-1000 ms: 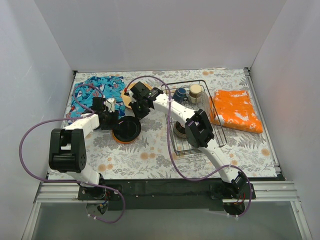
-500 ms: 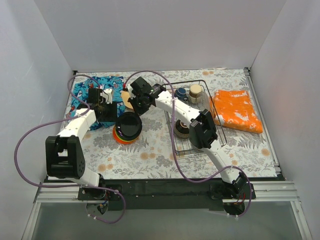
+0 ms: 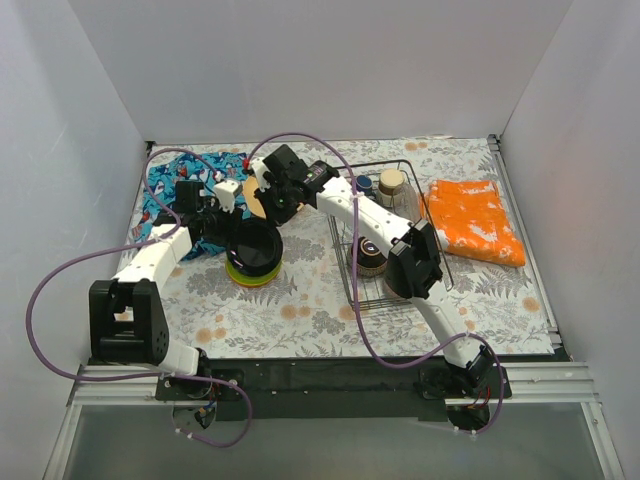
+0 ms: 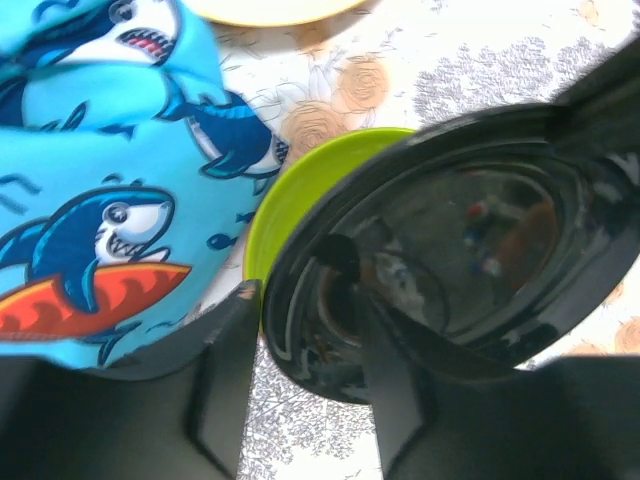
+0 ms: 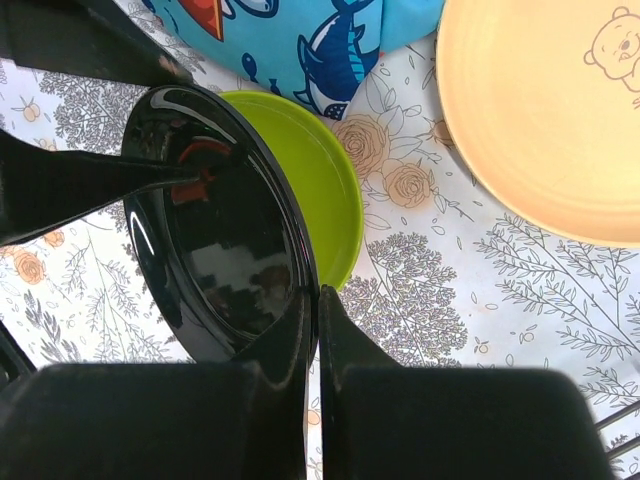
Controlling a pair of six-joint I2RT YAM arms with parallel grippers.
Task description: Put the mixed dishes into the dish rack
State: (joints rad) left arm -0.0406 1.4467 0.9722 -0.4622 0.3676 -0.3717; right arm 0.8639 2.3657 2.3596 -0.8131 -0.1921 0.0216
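A glossy dark grey plate [image 3: 252, 245] is tilted up over a green plate [image 3: 250, 275] left of the black wire dish rack [image 3: 385, 164]. My right gripper [image 5: 317, 292] is pinched shut on the dark plate's [image 5: 215, 250] near rim, above the green plate [image 5: 315, 180]. My left gripper [image 4: 300, 275] straddles the opposite rim of the dark plate [image 4: 470, 240], one finger on its face and one outside its edge. In the top view the left gripper [image 3: 222, 230] and the right gripper [image 3: 272, 218] flank the plate. A yellow-orange plate [image 3: 256, 198] lies behind.
The rack holds a dark blue mug [image 3: 361, 185], a beige cup [image 3: 390, 182] and a brown-ringed bowl [image 3: 370, 258]. A blue shark-print cloth [image 3: 185, 180] lies at the far left. An orange crinkly bag [image 3: 475, 220] lies right of the rack.
The dark plate has been tipped up off the stack, baring the green plate. My left arm has risen. My right gripper has closed on the plate's rim.
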